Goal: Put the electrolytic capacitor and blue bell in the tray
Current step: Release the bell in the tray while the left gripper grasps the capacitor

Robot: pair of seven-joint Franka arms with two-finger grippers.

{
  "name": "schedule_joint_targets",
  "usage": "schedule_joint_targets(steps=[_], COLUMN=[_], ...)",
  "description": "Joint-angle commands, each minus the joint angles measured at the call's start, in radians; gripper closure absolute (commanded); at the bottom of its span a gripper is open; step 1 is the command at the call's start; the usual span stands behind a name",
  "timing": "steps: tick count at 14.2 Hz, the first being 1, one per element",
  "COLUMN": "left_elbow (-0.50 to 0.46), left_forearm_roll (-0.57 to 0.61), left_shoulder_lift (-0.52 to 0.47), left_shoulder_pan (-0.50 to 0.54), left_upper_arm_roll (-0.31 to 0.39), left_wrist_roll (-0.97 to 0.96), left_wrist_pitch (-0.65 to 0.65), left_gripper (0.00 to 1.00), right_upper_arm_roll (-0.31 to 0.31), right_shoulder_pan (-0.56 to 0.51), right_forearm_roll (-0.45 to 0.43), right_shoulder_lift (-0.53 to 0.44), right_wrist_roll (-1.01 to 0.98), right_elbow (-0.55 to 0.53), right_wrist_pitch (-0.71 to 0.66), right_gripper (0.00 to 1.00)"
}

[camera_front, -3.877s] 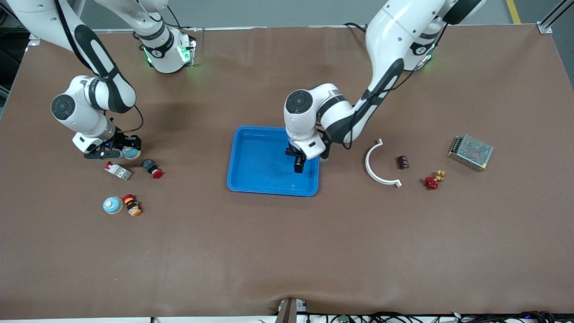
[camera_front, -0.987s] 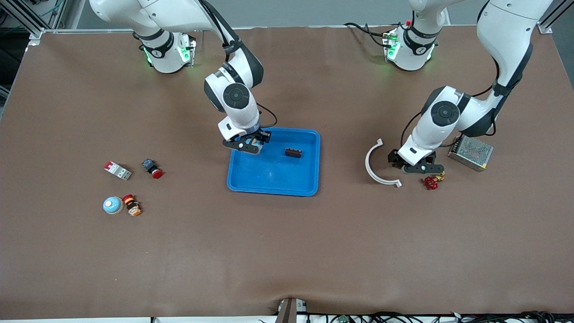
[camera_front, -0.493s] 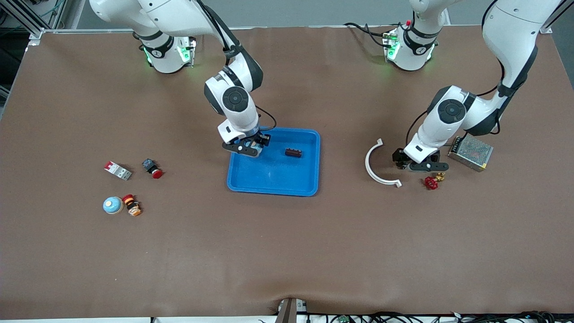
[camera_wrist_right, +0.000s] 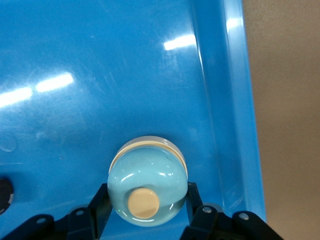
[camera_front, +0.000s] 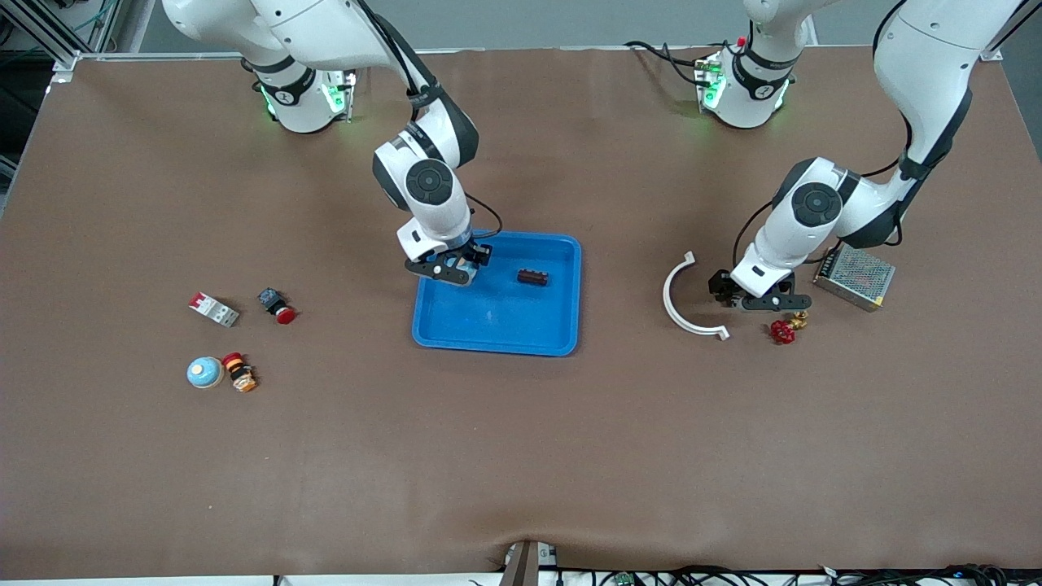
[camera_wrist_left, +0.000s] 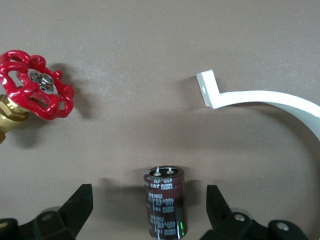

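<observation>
A blue tray [camera_front: 498,319] lies mid-table with one dark electrolytic capacitor [camera_front: 532,277] lying in it. My right gripper [camera_front: 449,268] hangs over the tray's corner toward the right arm's end, just above the tray floor [camera_wrist_right: 100,60], shut on a pale blue bell [camera_wrist_right: 147,185] with a cream knob. My left gripper [camera_front: 753,298] is low over the table toward the left arm's end. It is open, and its fingers [camera_wrist_left: 77,207] straddle a second dark capacitor [camera_wrist_left: 165,205] lying on the mat without touching it.
A white curved strip [camera_front: 680,305] and a red valve [camera_front: 783,330] flank the left gripper, with a metal power supply [camera_front: 854,277] close by. At the right arm's end lie another blue bell [camera_front: 204,373], an orange-red button [camera_front: 238,372], a breaker [camera_front: 213,309] and a red pushbutton [camera_front: 277,306].
The left arm has left a capacitor in the tray and moved to the second capacitor. The right arm has carried the bell to the tray. In the last second both barely shifted.
</observation>
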Motion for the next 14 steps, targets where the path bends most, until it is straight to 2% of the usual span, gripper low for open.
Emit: schedule_joint_targets(steps=[1,2,3,4,5,8,10,12,14], left_elbow=[-0.007,-0.007,-0.007,-0.007,-0.007,-0.007,-0.006,0.001,0.011], left_forearm_roll=[0.021,0.021,0.021,0.021,0.021,0.021,0.019,0.016,0.009], left_shoulder_lift=[-0.005,-0.005,-0.005,-0.005,-0.005,-0.008,-0.02,-0.028,-0.051], left_shoulder_pan=[0.007,0.007,0.002,-0.001,-0.005,-0.012,-0.007,-0.002,0.001], left_upper_arm_roll=[-0.014,-0.014,-0.014,-0.014,-0.014,-0.014,-0.017,-0.043,-0.08], left_wrist_roll=[-0.056,-0.05,-0.052,-0.053,-0.058,-0.069,-0.143,-0.327,-0.426], left_wrist_pitch=[0.012,0.012,0.011,0.009,0.008,0.005,-0.006,-0.008,-0.017], left_gripper=[0.34,0.91,1.0,1.0,1.0,1.0,1.0,1.0,1.0], right_upper_arm_roll=[-0.003,-0.003,-0.003,-0.003,-0.003,-0.001,-0.004,-0.009,-0.011], right_shoulder_pan=[0.02,0.02,0.02,0.019,0.017,0.015,0.005,-0.014,-0.055], right_forearm_roll=[0.012,0.012,0.012,0.012,0.012,0.013,0.012,-0.005,-0.055], right_shoulder_lift=[0.003,0.008,0.008,0.008,0.006,-0.02,-0.091,-0.171,-0.219], right_wrist_roll=[0.009,0.009,0.009,0.009,0.009,0.003,-0.015,-0.081,-0.181], right_elbow=[0.002,0.002,0.002,0.002,0.002,0.013,0.053,0.105,0.165], right_wrist_pitch=[0.007,0.007,0.007,0.002,-0.001,-0.045,-0.196,-0.39,-0.54], right_gripper=[0.79,0.76,0.64,0.21,0.0,0.0,0.0,0.0,0.0])
